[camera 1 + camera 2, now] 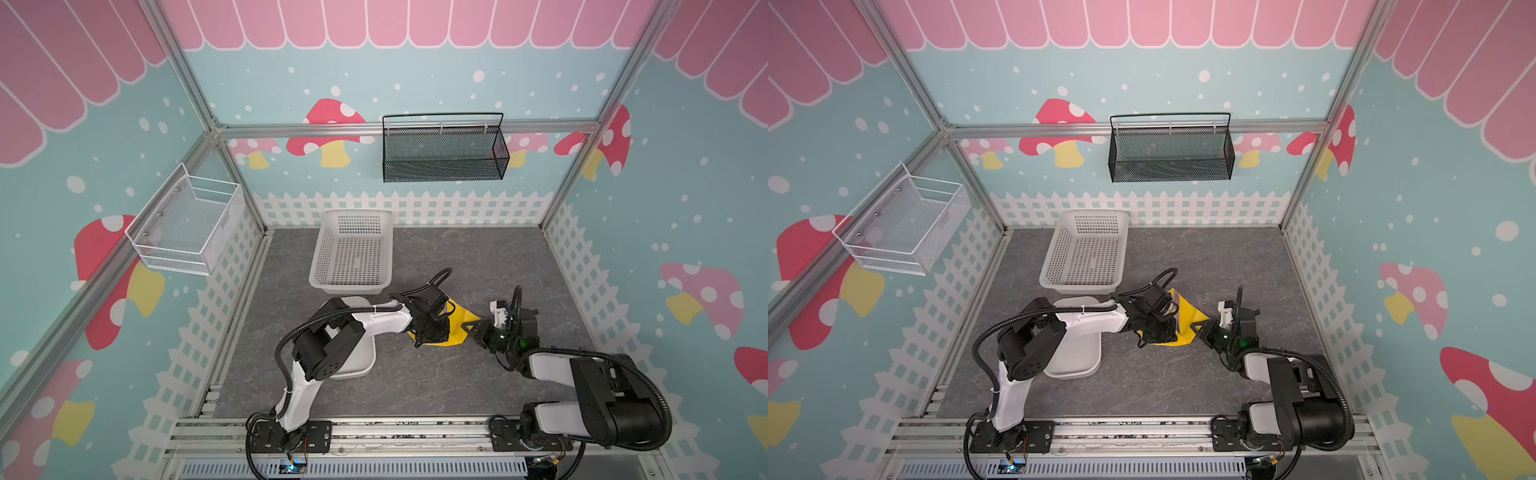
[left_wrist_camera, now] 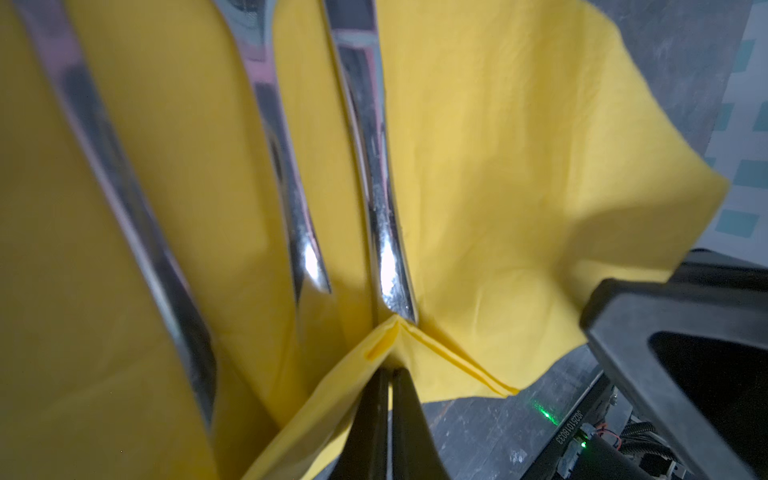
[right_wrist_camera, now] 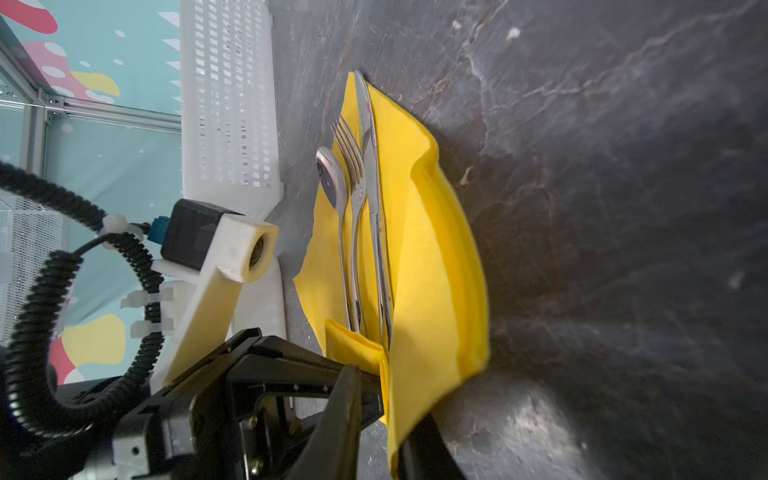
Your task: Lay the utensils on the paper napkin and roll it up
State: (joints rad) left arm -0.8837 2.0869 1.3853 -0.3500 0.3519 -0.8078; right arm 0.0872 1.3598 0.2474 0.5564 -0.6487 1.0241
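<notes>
**Napkin pinched from one side, roll looks next**

The utensils lie side by side on the paper napkin, on the worktop. Left fingers are pinched tight on its folded edge. Right fingers are closing on a lifted flap, probably to wrap it over.

The carrying surface is a flat grey tabletop with a marbled pattern. We identify three items resting directly on it. A white perforated basket stands at the rear. A white oblong tray lies just in front of the basket. The paper napkin lies to the right of the tray, with one side raised off the tabletop.
</notes>
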